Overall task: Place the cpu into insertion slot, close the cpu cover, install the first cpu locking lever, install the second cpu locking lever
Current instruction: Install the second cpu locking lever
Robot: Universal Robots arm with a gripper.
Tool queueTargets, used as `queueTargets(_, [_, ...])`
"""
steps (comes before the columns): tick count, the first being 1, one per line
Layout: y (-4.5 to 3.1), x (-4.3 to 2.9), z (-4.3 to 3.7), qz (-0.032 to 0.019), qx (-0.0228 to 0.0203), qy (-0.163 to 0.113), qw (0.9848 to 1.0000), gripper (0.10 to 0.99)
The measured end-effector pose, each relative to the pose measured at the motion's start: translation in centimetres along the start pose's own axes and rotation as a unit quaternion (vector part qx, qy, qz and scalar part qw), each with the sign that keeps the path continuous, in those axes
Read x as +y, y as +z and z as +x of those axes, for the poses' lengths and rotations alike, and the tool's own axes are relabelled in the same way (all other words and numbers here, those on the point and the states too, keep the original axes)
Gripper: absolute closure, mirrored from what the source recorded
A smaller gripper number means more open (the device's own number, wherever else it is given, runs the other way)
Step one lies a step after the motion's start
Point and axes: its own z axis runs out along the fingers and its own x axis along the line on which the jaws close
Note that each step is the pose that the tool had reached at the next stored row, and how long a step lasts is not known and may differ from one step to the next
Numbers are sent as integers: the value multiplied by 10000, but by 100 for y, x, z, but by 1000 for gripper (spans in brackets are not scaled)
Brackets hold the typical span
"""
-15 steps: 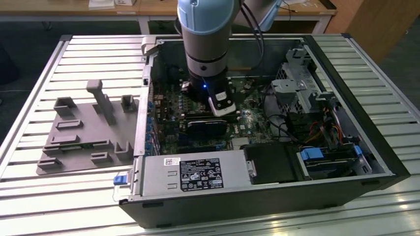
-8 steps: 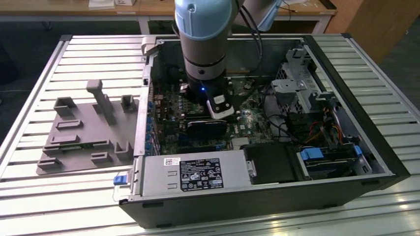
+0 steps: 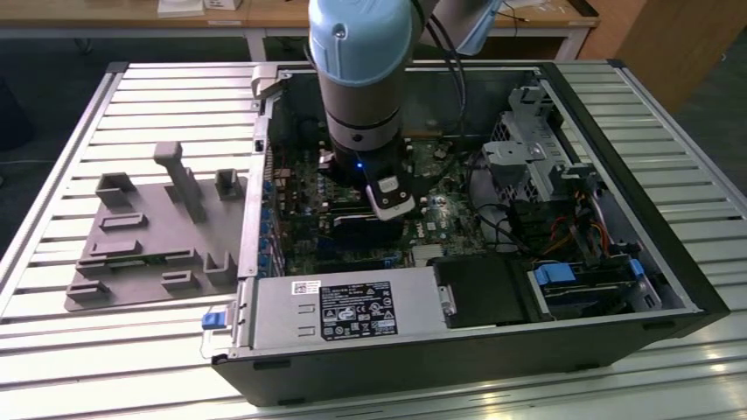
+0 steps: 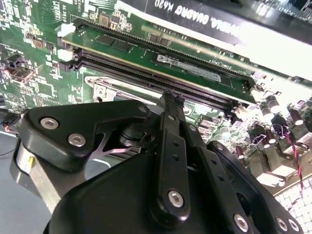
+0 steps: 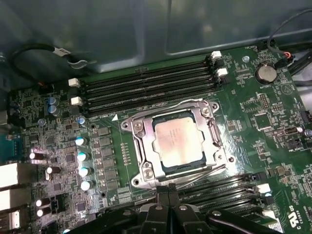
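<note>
1. Exterior view: My arm [image 3: 362,79] reaches down from the top centre of the frame into the open computer case [image 3: 653,289], its wrist low over the green motherboard [image 3: 303,197] at mid-frame. The case lies on the slatted worktop [image 3: 70,367]. A grey fixture block [image 3: 152,236] sits at the exterior view's left.

2. Second wrist view: The gripper [image 4: 171,97] hangs close above the board, its black fingers [image 4: 170,146] drawn together with nothing between them. The tips come close to the long memory slots [image 4: 156,73]. I cannot tell from here whether they touch anything.

3. First wrist view: The cpu [image 5: 178,141] lies flat in the insertion slot [image 5: 127,126], between two banks of memory slots. The cpu cover [image 5: 145,156] is down around it, and the chip's pale top shows through the window. Thin locking levers [image 5: 200,171] run along the socket's edge nearest the gripper. I cannot make out whether either is hooked. Seating and covering look done, so I judge lever work to be the step in hand. It calls for a firm press on the lever end, swung under its hook, with the closed tips kept off the chip and the neighbouring slots.
</note>
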Motion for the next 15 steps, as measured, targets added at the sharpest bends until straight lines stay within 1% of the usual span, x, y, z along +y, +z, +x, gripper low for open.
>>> queueTargets(2, [-2,-24,3,-48,12,3,10000,984])
queueTargets(5, [4,-43,11,-138,33,9,9999,984])
queueTargets(8, [13,-55,33,-197,48,11,9998,984])
queueTargets(11, [18,-66,55,-269,65,14,9996,984])
queueTargets(12, [20,-68,62,-286,70,14,9996,984])
queueTargets(15, [31,-75,79,-311,76,13,9995,984])
